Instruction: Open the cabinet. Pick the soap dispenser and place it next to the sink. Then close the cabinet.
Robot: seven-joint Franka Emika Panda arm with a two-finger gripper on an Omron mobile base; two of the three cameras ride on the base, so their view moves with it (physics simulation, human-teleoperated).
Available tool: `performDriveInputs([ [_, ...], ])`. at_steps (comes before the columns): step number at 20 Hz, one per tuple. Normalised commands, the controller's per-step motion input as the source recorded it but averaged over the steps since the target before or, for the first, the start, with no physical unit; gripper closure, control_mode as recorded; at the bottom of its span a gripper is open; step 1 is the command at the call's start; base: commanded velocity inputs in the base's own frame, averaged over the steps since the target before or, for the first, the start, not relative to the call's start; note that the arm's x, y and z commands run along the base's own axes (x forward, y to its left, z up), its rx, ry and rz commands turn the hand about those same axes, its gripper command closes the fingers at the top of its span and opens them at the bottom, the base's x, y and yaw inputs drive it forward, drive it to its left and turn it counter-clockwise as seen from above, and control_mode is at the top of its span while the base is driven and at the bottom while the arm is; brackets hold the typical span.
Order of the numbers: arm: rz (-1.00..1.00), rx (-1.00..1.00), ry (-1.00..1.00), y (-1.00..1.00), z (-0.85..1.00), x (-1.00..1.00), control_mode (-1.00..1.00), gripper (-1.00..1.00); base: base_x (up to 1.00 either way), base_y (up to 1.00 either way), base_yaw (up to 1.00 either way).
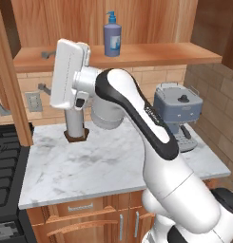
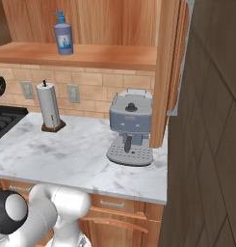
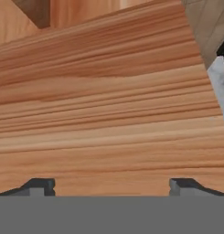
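Cabinet open; soap dispenser upright on its shelf, label unreadable. Gripper spread wide, empty, close against the wood.

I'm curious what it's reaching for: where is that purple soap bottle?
The soap dispenser stands upright on the open cabinet's shelf, above the paper towel roll and left of the coffee machine.

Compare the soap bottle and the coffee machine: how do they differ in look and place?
The soap bottle is a slim purple cylinder with a blue pump; the coffee machine is a wide, boxy grey-blue unit. The bottle stands up on the open cabinet's wooden shelf; the machine sits lower, on the marble counter. Both stand upright near the back wall.
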Motion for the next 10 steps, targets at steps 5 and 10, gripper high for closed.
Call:
performDriveInputs([
  [5,0.12,-0.2,0.0,-0.51,0.12,-0.06,-1.0,-1.0,0.0,0.0,0.0],
  [10,0.08,-0.23,0.0,-0.46,0.1,-0.04,-1.0,-1.0,0.0,0.0,0.0],
])
